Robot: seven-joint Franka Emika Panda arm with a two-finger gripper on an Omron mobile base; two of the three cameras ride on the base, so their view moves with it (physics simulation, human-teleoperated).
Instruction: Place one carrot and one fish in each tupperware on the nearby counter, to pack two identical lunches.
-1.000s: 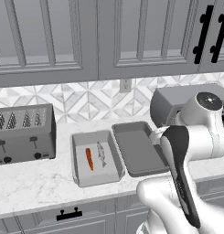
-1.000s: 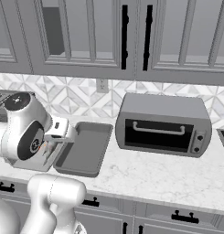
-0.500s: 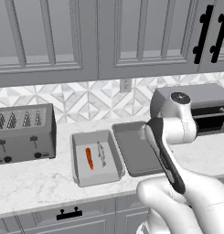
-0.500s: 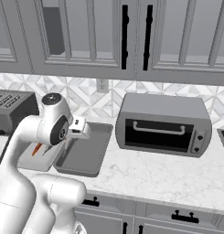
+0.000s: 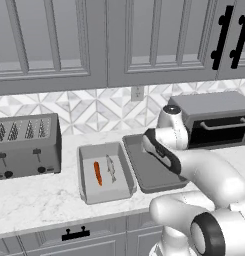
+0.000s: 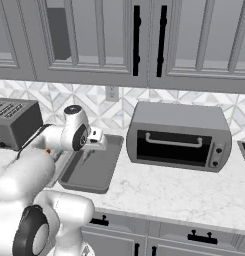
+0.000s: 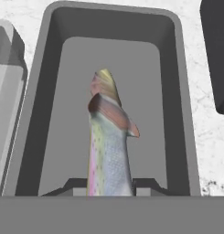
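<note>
As seen from hand view, gripper [image 7: 109, 185] clamped on silvery fish [image 7: 109, 155], fish hanging over bare grey tupperware [image 7: 177, 91]. Beyond, on marble counter [image 5: 34, 197]: left tupperware [image 5: 89, 190] holding carrot [image 5: 97, 173] and second fish [image 5: 111, 168], side by side, apart. Right tupperware [image 5: 144, 182] just beside it, under arm. Four-slot toaster [image 5: 26, 145] far left; toaster oven [image 6: 179, 135] far right, against tiled backsplash [image 5: 84, 107].

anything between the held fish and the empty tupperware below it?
Nothing visible. The claw holds the fish directly over the empty tupperware, whose floor is bare. The other tupperware, already packed, sits alongside.
</note>
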